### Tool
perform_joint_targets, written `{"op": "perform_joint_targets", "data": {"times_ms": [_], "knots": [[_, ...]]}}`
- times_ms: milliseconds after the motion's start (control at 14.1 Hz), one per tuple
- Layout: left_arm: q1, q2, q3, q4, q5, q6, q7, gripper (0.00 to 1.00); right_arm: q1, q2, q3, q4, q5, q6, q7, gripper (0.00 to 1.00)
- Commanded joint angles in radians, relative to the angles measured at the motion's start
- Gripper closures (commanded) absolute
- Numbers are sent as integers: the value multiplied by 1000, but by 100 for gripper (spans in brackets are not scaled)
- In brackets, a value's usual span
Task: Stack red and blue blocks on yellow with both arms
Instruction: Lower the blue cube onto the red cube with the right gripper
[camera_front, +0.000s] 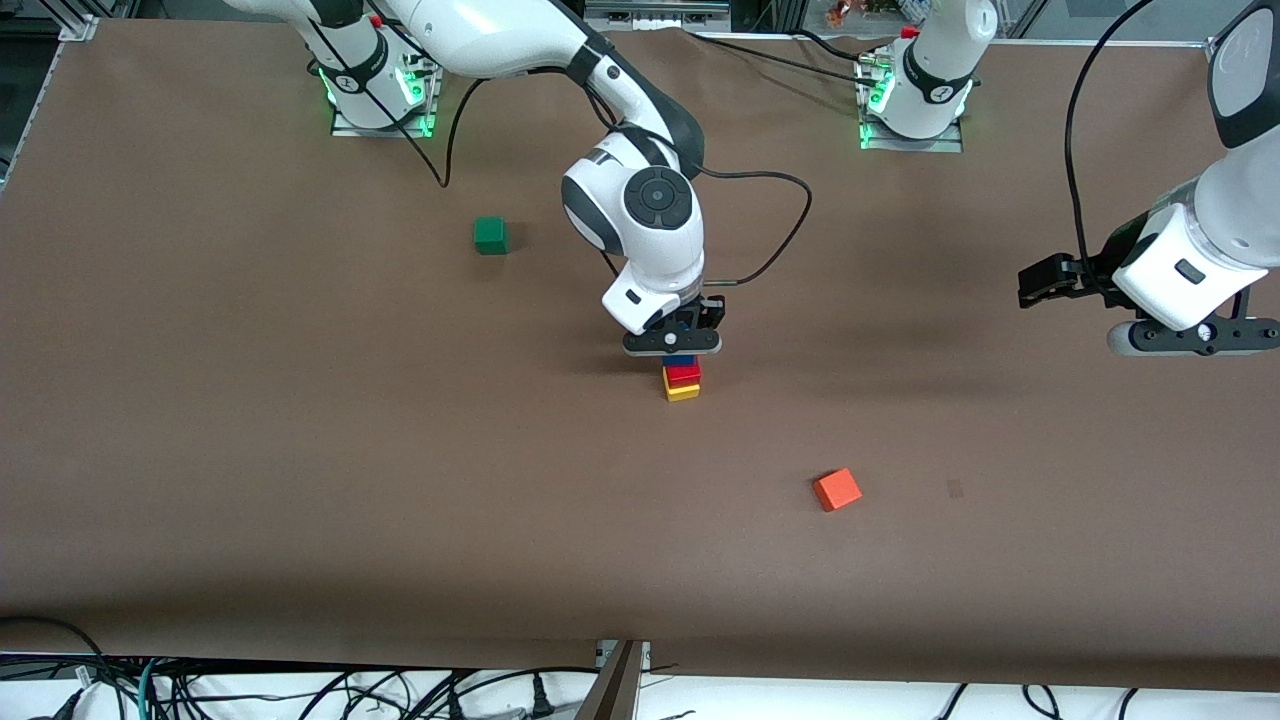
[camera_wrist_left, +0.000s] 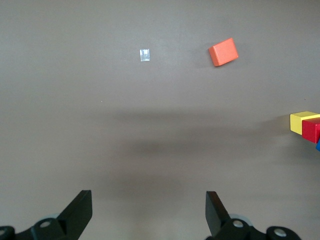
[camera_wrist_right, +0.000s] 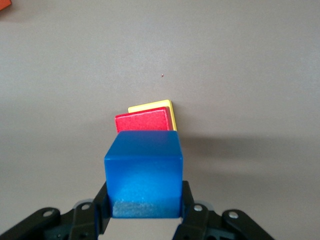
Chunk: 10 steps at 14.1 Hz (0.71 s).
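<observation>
blue block (camera_front: 681, 360) mostly hidden under right gripper (camera_front: 672, 343) | left arm (camera_front: 1200, 250) cut off at edge

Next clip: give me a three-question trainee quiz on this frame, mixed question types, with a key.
1. True or false: the red block sits on the yellow block.
2. Which gripper holds the blue block? A) left gripper B) right gripper
3. Fill in: the loose cube nearer the front camera than the stack is ____.

Key: 1 true. 2 B; its jaws are shut on the block above the stack, while the left arm waits, jaws open. 3 the orange cube.
</observation>
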Motion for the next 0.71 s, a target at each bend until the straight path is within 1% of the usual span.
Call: {"op": "perform_joint_targets", "data": {"times_ms": [0,71,142,284,568,639], "knots": [[-9,15,1,33,6,-12,-16,0,7,24,-4,38,-15,5,12,70],[-9,16,1,33,5,-12,-16,0,7,24,-4,38,-15,5,12,63],[-9,16,1,33,5,-12,-16,0,7,24,-6,37,-15,5,13,44],[-9,16,1,33,5,-10,-16,0,7,22,-6,38,-15,5,15,23],[-11,16,1,33,5,-9,-16,0,6,22,-6,48,-15,5,15,12],[-9,16,0,33,5,-9,-16,0,3,22,-6,49,-15,4,15,11]]}}
